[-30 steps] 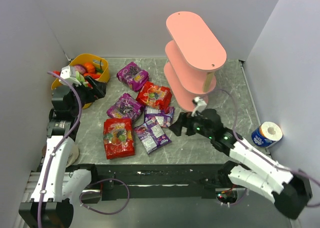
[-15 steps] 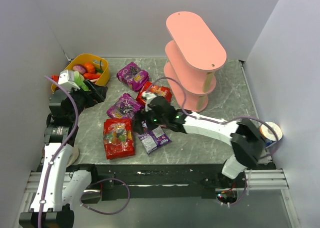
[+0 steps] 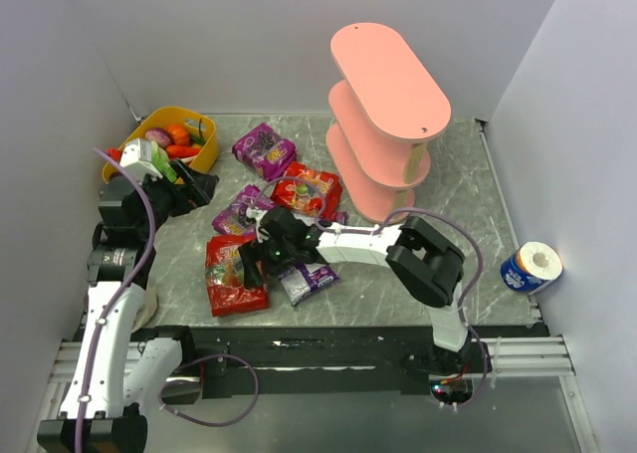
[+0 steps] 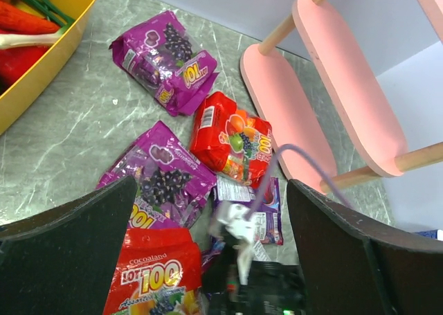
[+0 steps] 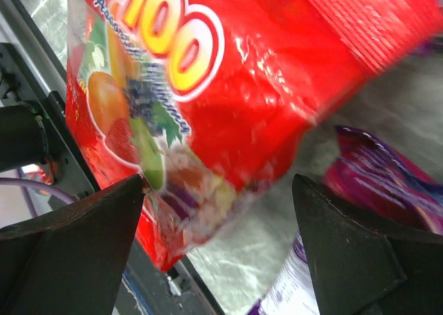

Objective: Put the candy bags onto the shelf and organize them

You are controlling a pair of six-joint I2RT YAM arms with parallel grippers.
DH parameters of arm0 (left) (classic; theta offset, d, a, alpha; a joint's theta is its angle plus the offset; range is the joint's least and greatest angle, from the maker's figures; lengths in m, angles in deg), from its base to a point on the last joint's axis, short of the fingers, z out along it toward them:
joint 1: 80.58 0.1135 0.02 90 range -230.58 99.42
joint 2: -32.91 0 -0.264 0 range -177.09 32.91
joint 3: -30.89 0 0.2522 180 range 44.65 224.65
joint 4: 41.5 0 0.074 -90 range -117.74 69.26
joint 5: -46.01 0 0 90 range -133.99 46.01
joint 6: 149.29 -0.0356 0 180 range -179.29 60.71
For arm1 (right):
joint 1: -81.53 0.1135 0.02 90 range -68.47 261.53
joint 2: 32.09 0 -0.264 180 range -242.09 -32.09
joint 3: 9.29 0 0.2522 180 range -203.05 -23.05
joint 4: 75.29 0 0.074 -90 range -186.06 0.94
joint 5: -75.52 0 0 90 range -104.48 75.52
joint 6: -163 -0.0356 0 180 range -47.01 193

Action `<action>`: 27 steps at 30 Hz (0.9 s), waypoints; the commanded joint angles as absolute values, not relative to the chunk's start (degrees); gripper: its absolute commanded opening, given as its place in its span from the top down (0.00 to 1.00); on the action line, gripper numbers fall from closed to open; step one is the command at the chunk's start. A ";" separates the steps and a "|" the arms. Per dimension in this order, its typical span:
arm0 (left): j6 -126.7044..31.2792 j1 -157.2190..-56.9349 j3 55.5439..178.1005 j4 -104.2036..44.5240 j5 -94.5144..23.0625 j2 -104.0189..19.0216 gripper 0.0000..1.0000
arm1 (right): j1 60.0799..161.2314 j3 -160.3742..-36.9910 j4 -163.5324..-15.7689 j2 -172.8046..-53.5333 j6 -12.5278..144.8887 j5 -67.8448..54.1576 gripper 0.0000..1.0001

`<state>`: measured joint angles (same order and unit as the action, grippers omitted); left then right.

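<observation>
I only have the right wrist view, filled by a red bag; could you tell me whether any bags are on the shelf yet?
Observer: None that I can see; the shelf has a bare top board.
Operator: Thanks. Which red bag am I over?
Observer: The right gripper hangs over the near red bag; the far red bag lies closer to the shelf.
Operator: And the other arm?
Observer: The left gripper is open and empty, near the yellow basket.
</observation>
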<state>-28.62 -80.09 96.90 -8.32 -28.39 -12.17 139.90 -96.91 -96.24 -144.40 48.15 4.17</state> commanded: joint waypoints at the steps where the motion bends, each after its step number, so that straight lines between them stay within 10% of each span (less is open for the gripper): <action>1: -29.14 -80.14 100.37 -7.88 -27.20 -12.44 0.04 | 140.06 -101.18 -96.17 -147.30 46.90 6.17 0.07; 5: -29.32 -80.14 101.25 -7.35 -26.76 -12.79 0.04 | 140.06 -101.80 -96.61 -147.75 46.45 5.82 0.26; 12: -29.32 -80.14 102.13 -6.64 -27.55 -12.80 0.04 | 140.06 -99.34 -95.12 -142.84 46.45 5.03 0.92; 27: -28.53 -80.14 103.19 -5.85 -29.31 -13.32 0.04 | 139.98 -103.54 -102.66 -125.00 50.23 -0.68 1.00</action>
<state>-28.62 -80.09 100.40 -5.72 -28.50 -13.57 140.16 -98.68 -103.23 -134.02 47.89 2.90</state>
